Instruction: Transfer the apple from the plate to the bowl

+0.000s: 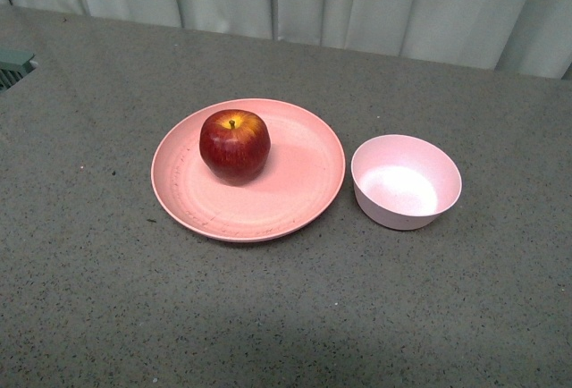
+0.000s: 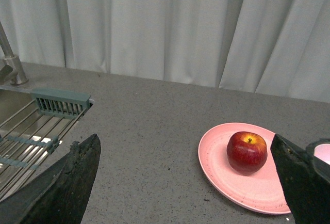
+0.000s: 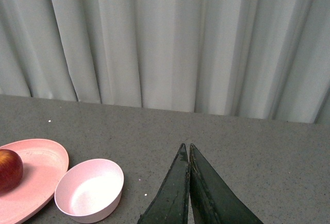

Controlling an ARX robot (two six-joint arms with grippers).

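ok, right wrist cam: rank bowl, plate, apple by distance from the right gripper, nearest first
From the right gripper, which is shut:
1. bowl: nearest, empty, beside the plate on the gripper's side.
2. plate: next, just beyond the bowl.
3. apple: farthest, on the half of the plate away from the bowl.

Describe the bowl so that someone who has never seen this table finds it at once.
On the speckled grey countertop before the white curtain sit two pink dishes side by side. The bowl is the right-hand one in the front view. It is smaller, deeper, paler and empty, while the wide flat plate carries the apple.
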